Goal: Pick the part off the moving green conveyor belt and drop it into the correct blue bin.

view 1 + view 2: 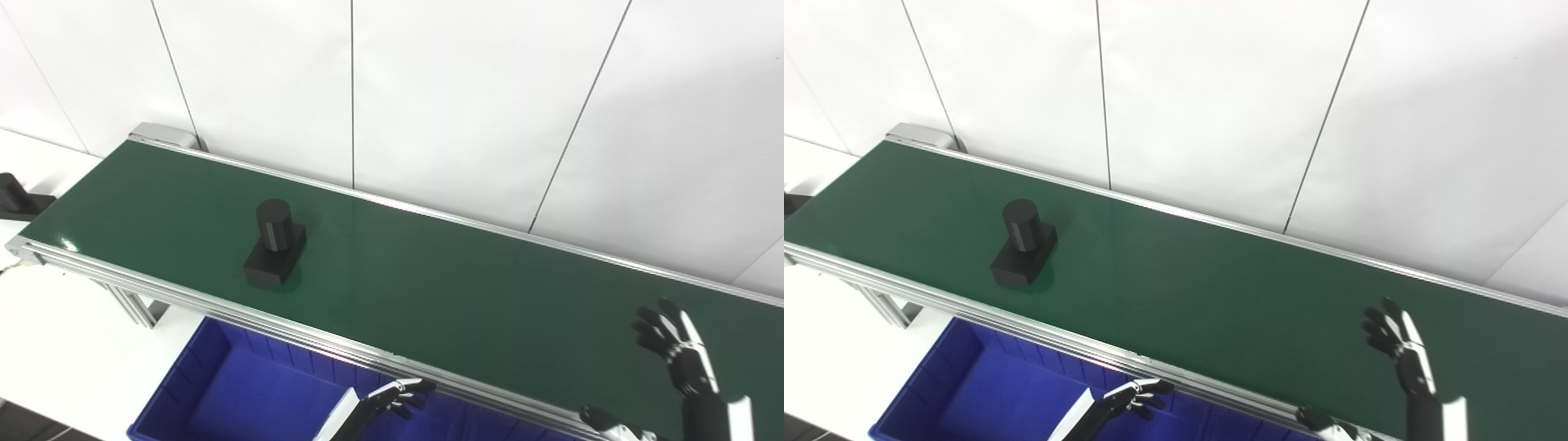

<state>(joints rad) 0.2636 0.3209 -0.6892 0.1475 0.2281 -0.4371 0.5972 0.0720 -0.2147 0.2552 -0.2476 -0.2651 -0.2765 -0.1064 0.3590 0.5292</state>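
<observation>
Nothing is done: the part (275, 244) rides the belt (429, 288) well left of my spread, empty right hand (677, 352), with grasp and bin (202, 380) drop remaining.

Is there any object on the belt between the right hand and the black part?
No. Only bare green belt lies between the open right hand and the black part; nothing visible blocks the way.

I look down from two head cameras set side by side — both face forward and downward across the green conveyor belt (429, 288) toward the white wall (465, 98). Both share the belt, the blue bin (968, 392) and wall — the right eye's scene sits slightly leftward.
</observation>
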